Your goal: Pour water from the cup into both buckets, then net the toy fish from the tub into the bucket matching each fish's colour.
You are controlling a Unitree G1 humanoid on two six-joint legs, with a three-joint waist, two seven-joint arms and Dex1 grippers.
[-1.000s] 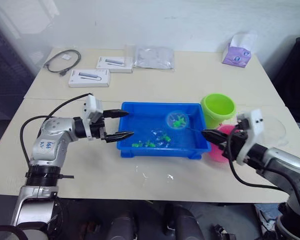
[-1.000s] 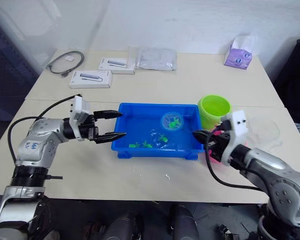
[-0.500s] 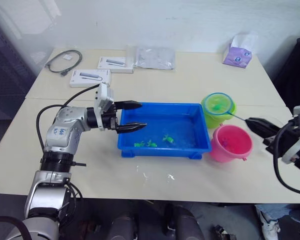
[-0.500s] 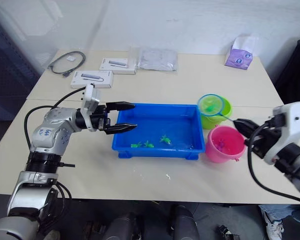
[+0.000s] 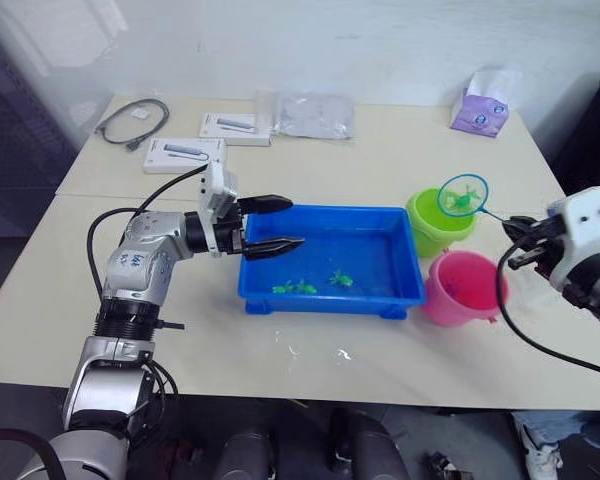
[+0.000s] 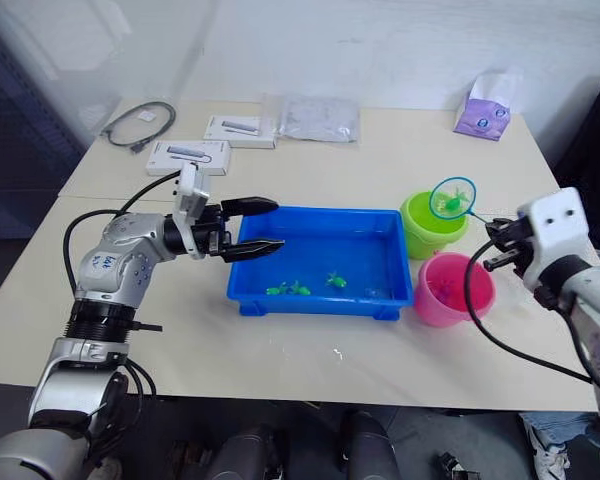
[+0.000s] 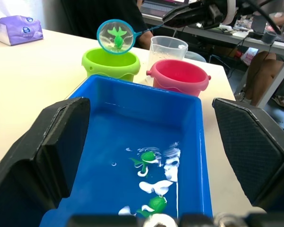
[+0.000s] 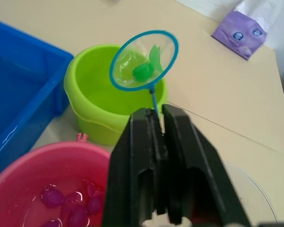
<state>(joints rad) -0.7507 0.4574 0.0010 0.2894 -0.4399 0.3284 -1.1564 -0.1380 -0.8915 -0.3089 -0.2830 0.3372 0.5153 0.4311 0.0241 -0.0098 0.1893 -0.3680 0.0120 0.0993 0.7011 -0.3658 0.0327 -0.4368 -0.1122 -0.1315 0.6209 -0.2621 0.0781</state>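
Observation:
The blue tub [image 5: 405, 283] sits mid-table with water and a few green fish [image 5: 295, 288] in it. To its right stand the lime green bucket [image 5: 432, 225] and, nearer, the pink bucket [image 5: 464, 290], which holds water and several purple fish [image 8: 61, 201]. My right gripper [image 5: 520, 246] is shut on the net's blue handle. The blue hoop [image 5: 463, 195] hangs tilted above the green bucket's far rim with a green fish [image 8: 144, 71] in the mesh. My left gripper [image 5: 295, 222] hovers open over the tub's left end, holding nothing. The clear cup [image 7: 166, 49] stands to the right of the pink bucket.
At the back of the table lie a purple tissue pack [image 5: 478, 105], a clear plastic bag [image 5: 315, 115], two white boxes [image 5: 185, 155] and a coiled grey cable [image 5: 130, 120]. Water drops [image 5: 310, 350] mark the table in front of the tub.
My right gripper has lifted the net with a green fish out of the tub, moved it right and raised it above the green bucket. My left gripper has shifted right over the tub's left end.

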